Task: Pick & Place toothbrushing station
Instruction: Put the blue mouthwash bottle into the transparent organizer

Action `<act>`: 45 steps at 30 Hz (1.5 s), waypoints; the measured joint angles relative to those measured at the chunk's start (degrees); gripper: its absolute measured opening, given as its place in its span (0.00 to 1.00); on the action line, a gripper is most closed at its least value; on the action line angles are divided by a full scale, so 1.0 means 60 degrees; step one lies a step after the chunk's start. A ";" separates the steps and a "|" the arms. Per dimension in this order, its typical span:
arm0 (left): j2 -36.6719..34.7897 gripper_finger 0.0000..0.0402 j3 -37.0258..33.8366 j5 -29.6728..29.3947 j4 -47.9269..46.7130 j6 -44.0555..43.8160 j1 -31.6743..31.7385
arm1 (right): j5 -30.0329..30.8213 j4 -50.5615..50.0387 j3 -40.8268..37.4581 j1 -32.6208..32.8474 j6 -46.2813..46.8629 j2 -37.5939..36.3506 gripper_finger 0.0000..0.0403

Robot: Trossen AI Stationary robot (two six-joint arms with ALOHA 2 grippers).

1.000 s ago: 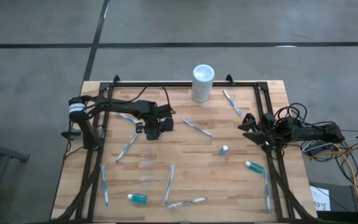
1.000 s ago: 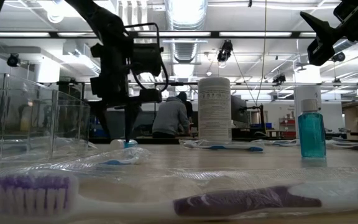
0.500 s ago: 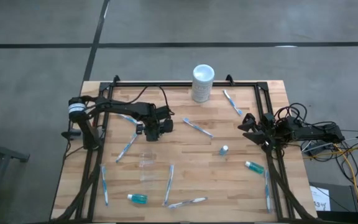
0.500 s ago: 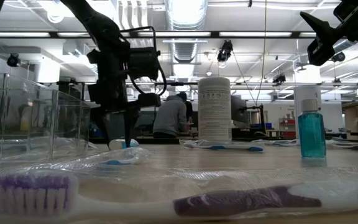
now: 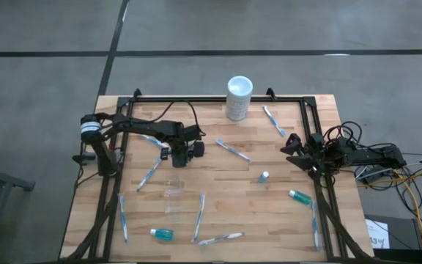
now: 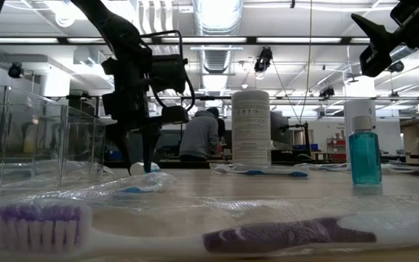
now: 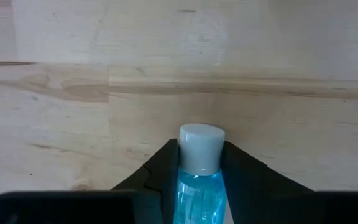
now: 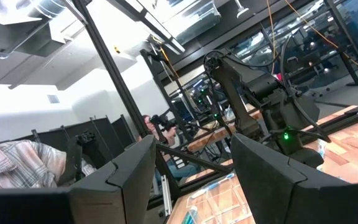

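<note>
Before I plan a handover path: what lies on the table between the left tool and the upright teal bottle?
In the high view, one toothbrush lies between the left tool and the teal bottle; otherwise bare wood.

You have a pale wood-grain counter (image 5: 218, 183) with a white cylinder (image 5: 239, 97) at its far edge. Left of the table's centre, black fingers (image 7: 244, 186) flank a clear blue bottle (image 7: 199, 186) with a pale grey cap. Blue-and-white toothbrushes (image 5: 232, 150) and a teal tube (image 5: 300, 196) lie scattered around.

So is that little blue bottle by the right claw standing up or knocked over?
Standing up. In the low view the blue bottle sits upright on the table, cap on top.
</note>
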 joint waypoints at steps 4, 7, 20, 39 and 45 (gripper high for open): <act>0.0000 0.26 0.0000 0.0080 0.0000 -0.0004 0.0008 | 0.0004 0.0000 0.0000 0.0000 0.0002 -0.0002 0.51; 0.0000 0.26 0.0000 0.0096 0.0000 -0.0004 0.0008 | 0.0003 0.0000 0.0000 -0.0002 0.0002 0.0001 0.51; -0.0007 0.26 0.0243 -0.0135 -0.0014 -0.0011 -0.0003 | 0.0000 0.0001 0.0000 -0.0003 0.0001 0.0000 0.51; -0.0022 0.26 0.0747 -0.0070 -0.0018 -0.1625 0.0008 | 0.0000 0.0003 0.0000 0.0000 0.0001 -0.0001 0.51; -0.0190 0.26 0.0790 0.0090 -0.0004 -0.2316 -0.0010 | 0.0003 0.0001 0.0000 -0.0003 0.0002 -0.0002 0.51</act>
